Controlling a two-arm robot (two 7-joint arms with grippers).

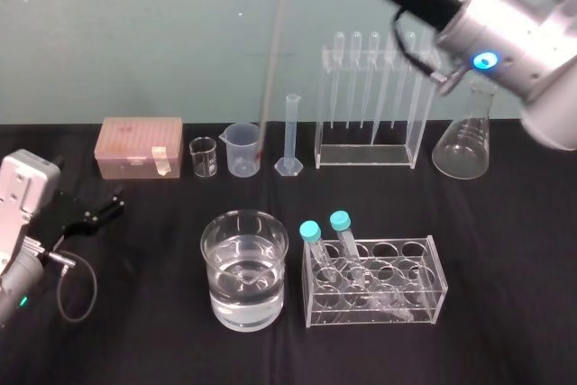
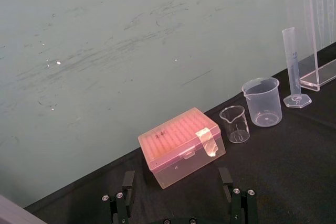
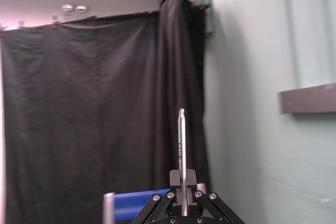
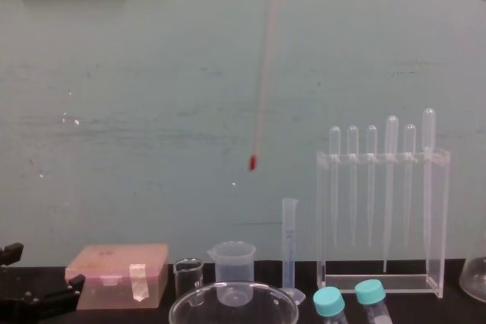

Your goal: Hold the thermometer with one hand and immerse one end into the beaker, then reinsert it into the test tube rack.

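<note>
Clamping the thermometer (image 4: 260,89), the right claw (image 3: 181,192) holds it high.

From the right claw (image 3: 181,196) the thermometer (image 4: 263,73) hangs high over the tabletop (image 1: 144,340). The beaker (image 1: 243,270) stands well below, the rack (image 4: 383,157) behind it, rightward.

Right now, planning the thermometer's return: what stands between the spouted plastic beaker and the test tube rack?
The graduated cylinder, upright, touching neither the spouted plastic beaker nor the test tube rack; head view.
</note>
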